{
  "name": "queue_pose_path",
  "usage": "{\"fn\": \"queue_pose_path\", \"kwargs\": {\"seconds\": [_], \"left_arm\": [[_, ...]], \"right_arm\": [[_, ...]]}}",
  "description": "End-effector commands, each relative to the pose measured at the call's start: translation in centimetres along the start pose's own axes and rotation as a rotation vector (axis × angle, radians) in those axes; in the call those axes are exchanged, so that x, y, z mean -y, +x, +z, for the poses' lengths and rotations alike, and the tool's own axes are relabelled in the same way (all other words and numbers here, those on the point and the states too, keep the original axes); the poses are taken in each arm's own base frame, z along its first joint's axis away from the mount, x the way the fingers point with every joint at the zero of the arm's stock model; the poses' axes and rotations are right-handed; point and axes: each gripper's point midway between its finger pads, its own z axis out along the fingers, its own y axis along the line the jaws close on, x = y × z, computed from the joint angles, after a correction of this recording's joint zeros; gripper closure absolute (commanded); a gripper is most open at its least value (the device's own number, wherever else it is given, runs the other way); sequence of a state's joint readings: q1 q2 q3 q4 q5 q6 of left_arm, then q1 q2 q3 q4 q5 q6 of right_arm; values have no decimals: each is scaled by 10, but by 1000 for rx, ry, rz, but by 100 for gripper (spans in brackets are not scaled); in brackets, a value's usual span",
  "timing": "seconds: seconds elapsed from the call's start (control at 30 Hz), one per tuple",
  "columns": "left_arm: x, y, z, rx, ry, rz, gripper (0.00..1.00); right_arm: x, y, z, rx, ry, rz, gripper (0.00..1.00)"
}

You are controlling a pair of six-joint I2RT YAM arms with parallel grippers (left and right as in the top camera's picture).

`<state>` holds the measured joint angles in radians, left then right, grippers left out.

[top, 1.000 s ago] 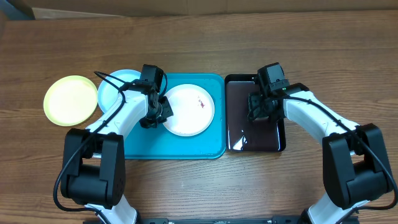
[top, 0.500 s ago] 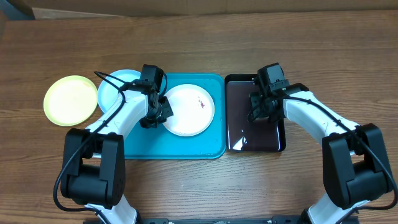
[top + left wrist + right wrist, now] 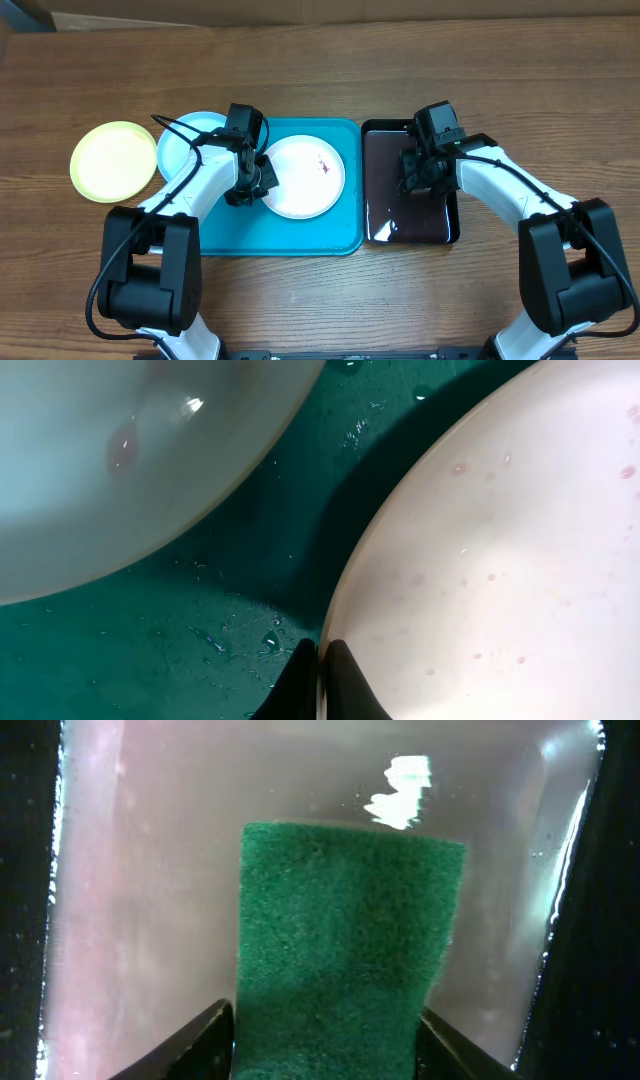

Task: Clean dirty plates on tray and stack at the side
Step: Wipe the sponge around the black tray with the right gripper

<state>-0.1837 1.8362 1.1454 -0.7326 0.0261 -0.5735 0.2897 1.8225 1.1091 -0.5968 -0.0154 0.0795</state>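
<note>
A white plate (image 3: 305, 178) with reddish specks lies on the teal tray (image 3: 300, 235). My left gripper (image 3: 260, 186) is shut on its left rim, and in the left wrist view the two black fingertips (image 3: 321, 660) pinch the white plate (image 3: 500, 560) over the wet tray (image 3: 150, 640). A light blue plate (image 3: 185, 145) (image 3: 120, 460) overlaps the tray's left edge. To its left on the table rests a yellow-green plate (image 3: 113, 161). My right gripper (image 3: 416, 182) (image 3: 325, 1030) is closing on a green sponge (image 3: 345, 940) over the black tray (image 3: 410, 225).
The glossy black tray (image 3: 130, 870) holds a film of water and stands right beside the teal tray. Bare wooden table (image 3: 320, 60) surrounds both trays. A cable loops off the left arm above the light blue plate.
</note>
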Motion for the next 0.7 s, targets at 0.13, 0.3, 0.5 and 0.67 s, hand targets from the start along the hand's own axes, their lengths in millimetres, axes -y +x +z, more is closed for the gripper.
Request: {"fn": "queue_pose_path", "kwargs": {"seconds": [0.13,0.3,0.5,0.67], "left_arm": [[-2,2,4,-15,-10,13,96],[-2,2,4,-14,-10,13,96],[-2,2,4,-14,-10,13,96],[-2,2,4,-15,-10,13,96]], "right_arm": [[-2,7,8,-23,-10,0,46],[-2,7,10,-24,-10,0,53],[-3,5,9,-20,-15,0,86],[-13,-17,-18,17,-51,-3,91]]}}
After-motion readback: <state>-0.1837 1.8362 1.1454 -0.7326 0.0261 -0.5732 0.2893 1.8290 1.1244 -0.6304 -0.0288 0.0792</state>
